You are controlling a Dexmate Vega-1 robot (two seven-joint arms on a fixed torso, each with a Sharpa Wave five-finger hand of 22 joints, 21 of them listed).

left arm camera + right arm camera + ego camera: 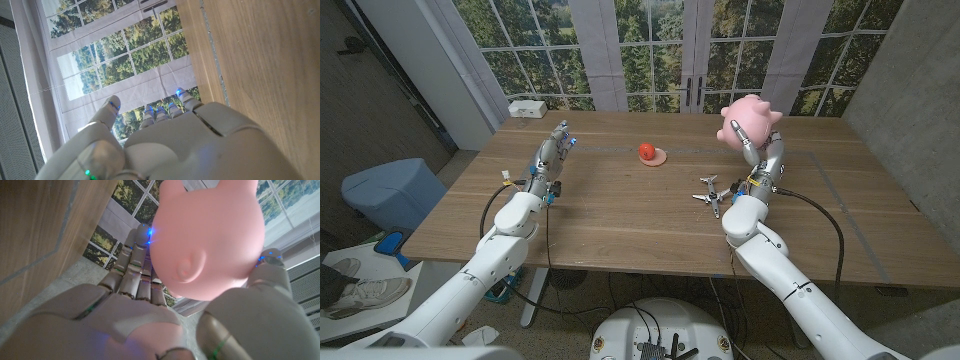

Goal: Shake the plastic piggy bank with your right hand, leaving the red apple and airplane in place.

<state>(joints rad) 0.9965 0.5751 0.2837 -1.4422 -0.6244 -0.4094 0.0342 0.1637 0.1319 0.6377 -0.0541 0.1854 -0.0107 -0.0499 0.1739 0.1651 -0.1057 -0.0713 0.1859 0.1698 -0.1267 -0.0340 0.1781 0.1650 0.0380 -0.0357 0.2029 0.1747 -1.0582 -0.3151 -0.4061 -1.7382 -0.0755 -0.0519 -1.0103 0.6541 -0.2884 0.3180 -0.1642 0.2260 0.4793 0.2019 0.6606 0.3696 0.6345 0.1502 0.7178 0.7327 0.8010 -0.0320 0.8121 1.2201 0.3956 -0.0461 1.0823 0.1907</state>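
- The right hand (pixel 757 150) has its fingers (pixel 134 262) wrapped around the piggy bank (pixel 748 120), a smooth, pale pink plastic pig, lifted above the tabletop (pixel 620 215).
- The airplane (pixel 711 193) lies just beside that wrist; the red apple (pixel 647 151) sits farther off.
- The left hand (pixel 548 160) holds nothing, fingers straight and close together.
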